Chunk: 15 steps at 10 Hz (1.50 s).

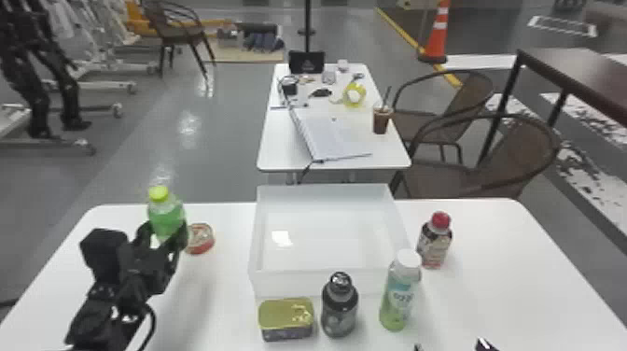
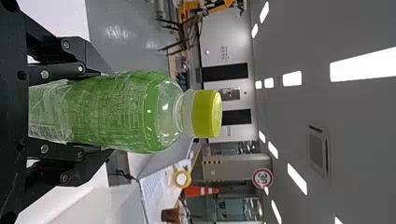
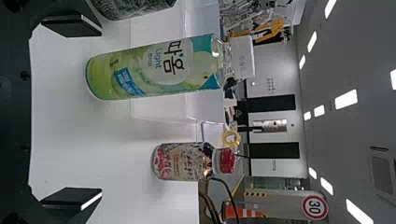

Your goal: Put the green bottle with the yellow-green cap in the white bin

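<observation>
At the left, we are gripping the green bottle (image 1: 164, 212) upright in our left gripper (image 1: 163, 229), near the round can (image 1: 200, 239) and outside the white bin (image 1: 322, 282). Nearer us, the gold-lidded tin (image 1: 286, 319), dark bottle (image 1: 339, 308) and white-capped bottle (image 1: 399, 296) are standing left of the red-capped bottle (image 1: 435, 242), while our right gripper (image 1: 451, 346) is spreading its fingers wide, holding nothing.

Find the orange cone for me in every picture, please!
Head view: cone upper right, by the yellow line.
Left wrist view: cone far beyond the green bottle.
Right wrist view: cone below the round sign.
Shared landmark: yellow roll on the far table.
</observation>
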Available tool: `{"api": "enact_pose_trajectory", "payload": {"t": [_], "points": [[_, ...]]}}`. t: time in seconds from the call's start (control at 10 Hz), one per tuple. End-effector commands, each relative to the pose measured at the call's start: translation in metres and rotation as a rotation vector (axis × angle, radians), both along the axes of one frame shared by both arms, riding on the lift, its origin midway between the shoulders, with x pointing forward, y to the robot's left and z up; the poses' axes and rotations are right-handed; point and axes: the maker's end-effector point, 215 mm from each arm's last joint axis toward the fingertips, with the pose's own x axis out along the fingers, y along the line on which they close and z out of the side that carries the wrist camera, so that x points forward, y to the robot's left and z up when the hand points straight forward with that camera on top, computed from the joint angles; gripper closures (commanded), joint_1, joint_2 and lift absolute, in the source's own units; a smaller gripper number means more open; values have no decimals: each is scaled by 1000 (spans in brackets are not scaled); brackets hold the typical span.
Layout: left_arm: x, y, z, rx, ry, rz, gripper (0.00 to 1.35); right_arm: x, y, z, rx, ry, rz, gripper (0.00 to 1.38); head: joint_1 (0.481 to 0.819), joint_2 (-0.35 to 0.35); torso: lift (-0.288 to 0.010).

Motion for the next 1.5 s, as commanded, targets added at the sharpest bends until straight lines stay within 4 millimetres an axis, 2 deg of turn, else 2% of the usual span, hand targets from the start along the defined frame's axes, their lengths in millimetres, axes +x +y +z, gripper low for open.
{"api": "enact_pose_trajectory", "payload": {"t": [0.0,0.2,0.4,0.5,0.6,0.7,0.8,0.9,1.2,1.3,1.4], "points": [[2,-59,7,-43,-7,-101,820,0,0,0,0,1,0,90,549,0,-100],[6,-120,16,-58,-14,-215,820,1,0,-2,2,2,1,90,549,0,-100],[12,-174,29,37,-22,-352,818,1,1,-2,4,4,1,90,549,0,-100],[16,-195,19,103,18,-419,818,1,1,-3,6,5,0,90,549,0,-100],[20,-213,-5,168,73,-484,814,1,1,-4,10,7,-1,90,549,0,-100],[23,-221,-23,245,122,-520,802,1,1,-4,11,7,-2,90,549,0,-100],[27,-228,-27,342,131,-561,753,2,0,-4,11,7,-2,90,549,0,-100],[32,-233,-26,471,126,-594,651,2,1,-5,11,9,0,90,549,0,-100],[43,-244,-25,848,121,-663,639,2,1,-5,14,9,-1,90,549,0,-100],[42,-246,-23,895,109,-668,509,3,1,-4,14,7,0,90,549,0,-100],[41,-245,-22,886,105,-662,228,3,1,-5,14,9,0,90,549,0,-100]]}}
